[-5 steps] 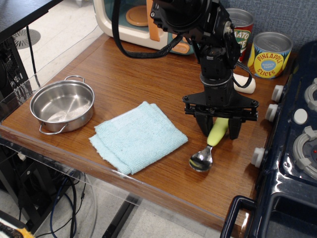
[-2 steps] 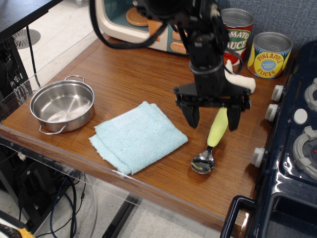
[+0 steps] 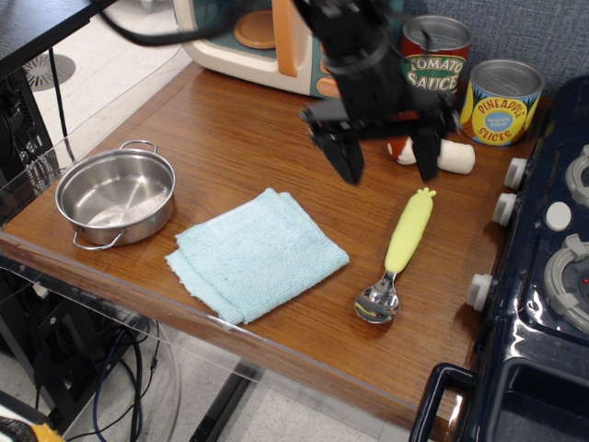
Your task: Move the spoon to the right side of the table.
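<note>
The spoon (image 3: 398,250) lies flat on the brown wood table (image 3: 248,157) near its right side. Its shiny metal bowl points toward the front edge and its yellow-green handle points toward the back. My gripper (image 3: 386,170) hangs above the table behind and a little to the left of the spoon's handle tip. Its two dark fingers are spread wide and hold nothing. It is apart from the spoon.
A folded light blue cloth (image 3: 256,253) lies left of the spoon. A steel pot (image 3: 116,195) sits at the far left. A toy mushroom (image 3: 442,153), a tomato sauce can (image 3: 434,57) and a pineapple can (image 3: 502,101) stand at the back right. A dark blue toy stove (image 3: 543,276) borders the right edge.
My gripper let go of the spoon handle, opened wide and rose up and back to the left. The spoon stays lying on the table.
</note>
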Robot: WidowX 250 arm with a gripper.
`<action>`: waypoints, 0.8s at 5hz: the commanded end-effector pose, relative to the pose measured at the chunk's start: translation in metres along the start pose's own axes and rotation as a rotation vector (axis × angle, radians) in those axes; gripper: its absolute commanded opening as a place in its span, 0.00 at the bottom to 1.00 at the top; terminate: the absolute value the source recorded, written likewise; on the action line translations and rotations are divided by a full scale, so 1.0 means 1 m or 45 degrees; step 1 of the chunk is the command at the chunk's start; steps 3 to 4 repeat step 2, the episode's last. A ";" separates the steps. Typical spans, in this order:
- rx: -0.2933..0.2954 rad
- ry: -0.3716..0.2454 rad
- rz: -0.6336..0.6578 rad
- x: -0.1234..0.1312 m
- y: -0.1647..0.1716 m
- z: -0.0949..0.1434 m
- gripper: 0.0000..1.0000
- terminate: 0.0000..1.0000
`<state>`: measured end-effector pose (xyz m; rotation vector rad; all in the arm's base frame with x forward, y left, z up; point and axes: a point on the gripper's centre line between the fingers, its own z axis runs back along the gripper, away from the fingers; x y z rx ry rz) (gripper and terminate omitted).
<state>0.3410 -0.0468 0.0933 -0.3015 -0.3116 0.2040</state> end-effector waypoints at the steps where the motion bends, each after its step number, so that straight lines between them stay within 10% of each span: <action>1: -0.021 -0.059 -0.025 0.003 0.012 0.019 1.00 0.00; 2: -0.021 -0.059 -0.025 0.003 0.012 0.019 1.00 1.00; 4: -0.021 -0.059 -0.025 0.003 0.012 0.019 1.00 1.00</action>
